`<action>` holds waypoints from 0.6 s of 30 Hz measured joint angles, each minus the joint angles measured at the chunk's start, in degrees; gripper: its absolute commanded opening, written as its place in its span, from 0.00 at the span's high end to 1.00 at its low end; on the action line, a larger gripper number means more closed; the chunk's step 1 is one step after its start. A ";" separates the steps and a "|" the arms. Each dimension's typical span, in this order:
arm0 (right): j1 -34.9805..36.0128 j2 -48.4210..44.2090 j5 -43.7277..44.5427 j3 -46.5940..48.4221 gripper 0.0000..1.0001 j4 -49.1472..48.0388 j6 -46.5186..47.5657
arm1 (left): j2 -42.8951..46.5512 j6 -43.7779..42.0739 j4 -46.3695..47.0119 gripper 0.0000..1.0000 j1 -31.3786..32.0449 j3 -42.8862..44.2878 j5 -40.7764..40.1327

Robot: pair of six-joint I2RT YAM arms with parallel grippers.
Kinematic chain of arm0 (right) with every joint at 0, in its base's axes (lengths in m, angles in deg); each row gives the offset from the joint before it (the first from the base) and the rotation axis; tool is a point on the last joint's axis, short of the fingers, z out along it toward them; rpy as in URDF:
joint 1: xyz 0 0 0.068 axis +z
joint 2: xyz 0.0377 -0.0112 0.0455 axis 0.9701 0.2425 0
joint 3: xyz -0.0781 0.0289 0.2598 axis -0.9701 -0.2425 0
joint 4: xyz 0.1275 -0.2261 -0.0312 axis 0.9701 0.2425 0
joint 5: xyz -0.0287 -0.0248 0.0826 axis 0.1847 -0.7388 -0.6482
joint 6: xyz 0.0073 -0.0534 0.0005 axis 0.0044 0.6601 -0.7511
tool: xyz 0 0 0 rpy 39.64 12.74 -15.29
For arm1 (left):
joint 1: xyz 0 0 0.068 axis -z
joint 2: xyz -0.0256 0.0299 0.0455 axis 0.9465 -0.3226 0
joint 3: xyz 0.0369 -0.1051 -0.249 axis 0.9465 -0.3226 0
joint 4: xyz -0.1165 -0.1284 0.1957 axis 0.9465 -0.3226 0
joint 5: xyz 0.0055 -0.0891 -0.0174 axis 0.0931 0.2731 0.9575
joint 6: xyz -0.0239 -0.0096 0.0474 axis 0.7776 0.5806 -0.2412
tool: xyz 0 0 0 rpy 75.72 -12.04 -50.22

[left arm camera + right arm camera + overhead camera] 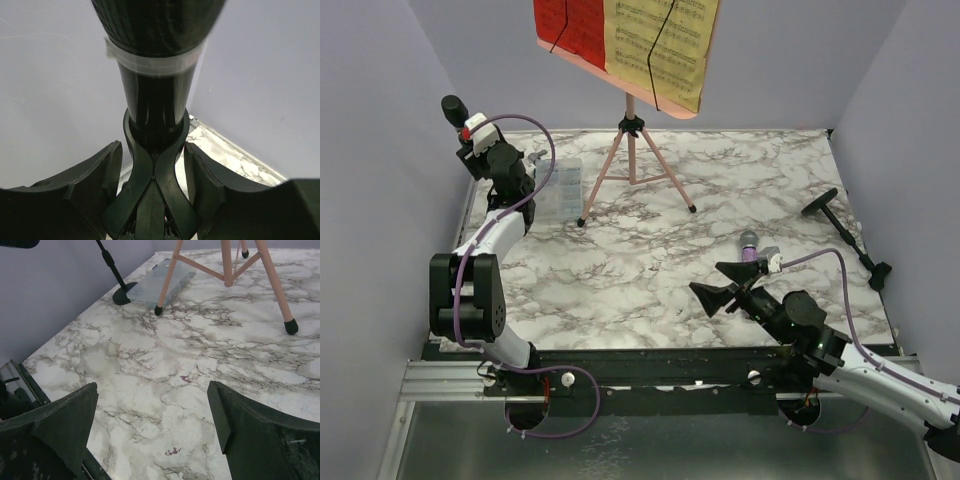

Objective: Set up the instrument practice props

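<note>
My left claw stands half spread, hugging the clip of the holder, with the black microphone seated in it, high over the left edge of the worktop. I can't tell if I'm pinching. Best to back off straight, without nudging the holder. My right claw is spread wide, empty. The microphone's tail is hidden behind the clip

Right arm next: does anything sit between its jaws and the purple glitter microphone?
Nothing visible does. The purple glitter microphone lies on the marble table close beside the right gripper, with no object between them. The open jaws face away from it, toward the pink tripod legs, so the arm would probably need to turn.
</note>
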 measured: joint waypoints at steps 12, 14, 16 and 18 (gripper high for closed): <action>0.00 -0.09 -0.70 4.13 0.01 0.15 0.04 | 6.62 4.48 -5.42 0.01 0.00 -0.31 0.31; 0.00 0.90 -0.66 5.64 0.00 0.33 0.02 | 11.13 10.40 -13.92 0.01 0.02 -0.17 1.01; 0.00 2.51 -0.15 6.82 0.00 0.66 -0.11 | 16.61 17.79 -23.06 0.01 0.00 -0.31 3.39; 0.00 4.35 0.79 7.30 0.00 1.09 -0.44 | 23.63 26.38 -30.05 0.01 0.00 -2.54 8.17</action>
